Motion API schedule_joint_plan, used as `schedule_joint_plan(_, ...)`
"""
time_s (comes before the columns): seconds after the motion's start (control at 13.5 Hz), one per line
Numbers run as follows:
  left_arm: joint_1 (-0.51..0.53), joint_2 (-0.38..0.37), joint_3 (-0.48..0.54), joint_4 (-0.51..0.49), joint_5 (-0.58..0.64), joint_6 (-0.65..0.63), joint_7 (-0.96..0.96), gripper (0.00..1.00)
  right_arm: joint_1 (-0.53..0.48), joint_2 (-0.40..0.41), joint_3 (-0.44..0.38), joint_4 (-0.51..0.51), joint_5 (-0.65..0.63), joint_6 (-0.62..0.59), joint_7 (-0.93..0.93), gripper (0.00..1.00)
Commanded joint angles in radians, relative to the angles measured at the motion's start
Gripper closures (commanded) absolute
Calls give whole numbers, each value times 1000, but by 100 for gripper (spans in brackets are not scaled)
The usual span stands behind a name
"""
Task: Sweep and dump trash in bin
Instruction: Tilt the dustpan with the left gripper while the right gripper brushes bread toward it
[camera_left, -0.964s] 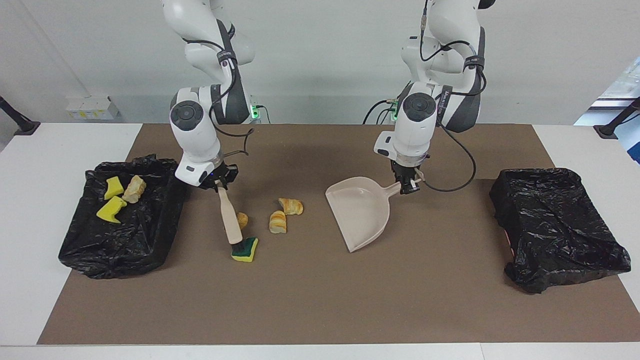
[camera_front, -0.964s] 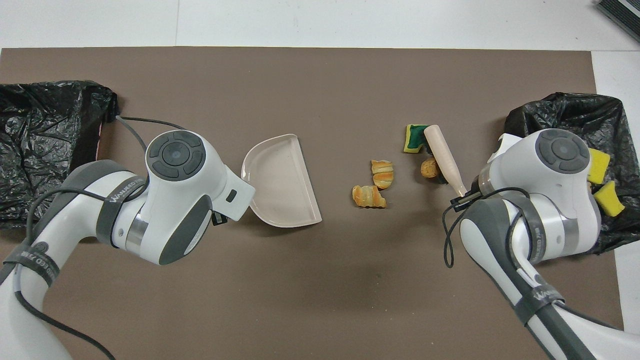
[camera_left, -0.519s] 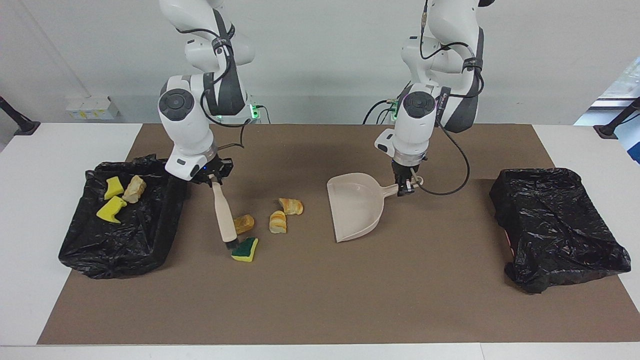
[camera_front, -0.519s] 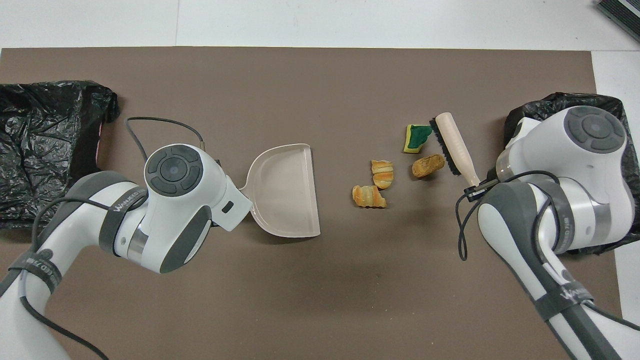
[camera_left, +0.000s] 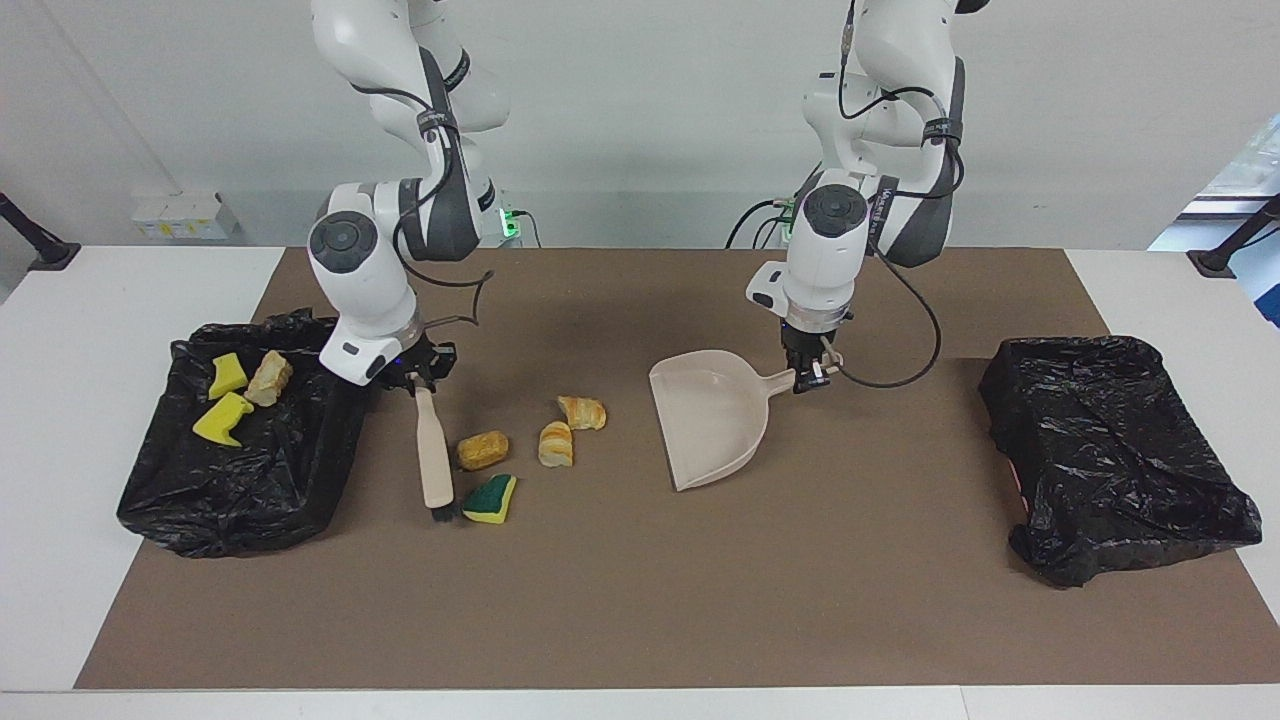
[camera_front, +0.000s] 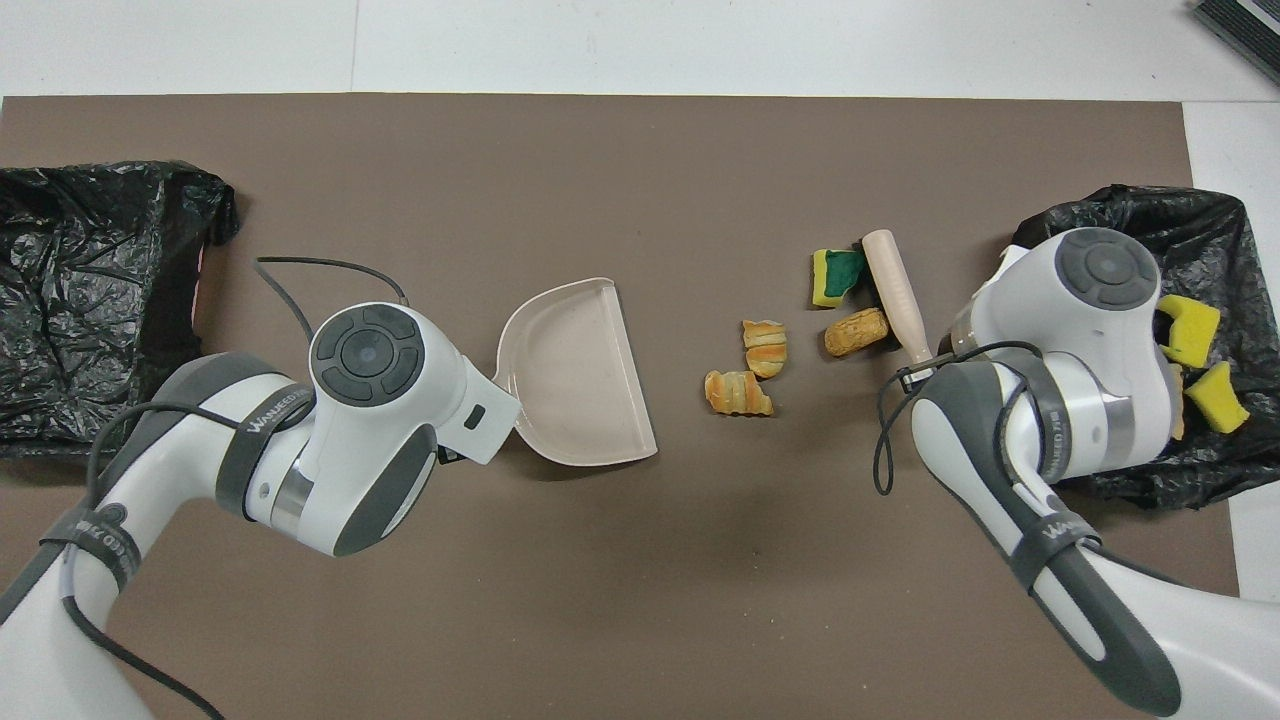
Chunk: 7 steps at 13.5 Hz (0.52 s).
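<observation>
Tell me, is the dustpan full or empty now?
Empty. The dustpan shows only its bare beige inside; four scraps still lie on the mat beside it.

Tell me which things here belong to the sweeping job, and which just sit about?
Belonging:
- golden-brown bread lumps and green-and-yellow sponge piece on the mat
- beige brush, right gripper
- beige dustpan, left gripper
- black-lined bin holding scraps

Sitting about:
- second black-lined bin
- brown mat

text: "WANJEED" (partly legible) | on: left arm (camera_front: 262, 432) band
</observation>
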Motion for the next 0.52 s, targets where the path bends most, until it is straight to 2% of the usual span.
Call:
schedule_joint_plan(0.0, -16, -30, 7, -47, 18, 25, -153, 100, 53, 7, 7, -7, -19, 4, 77, 100)
schedule_joint_plan(0.07, -37, -37, 5, -59, 18, 23, -210, 100, 83, 1, 7, -15, -19, -3, 120, 100)
schedule_joint_plan(0.44, -74, -50, 7, -76, 18, 20, -218, 100, 239, -6, 10, -44, 23, -16, 296, 100)
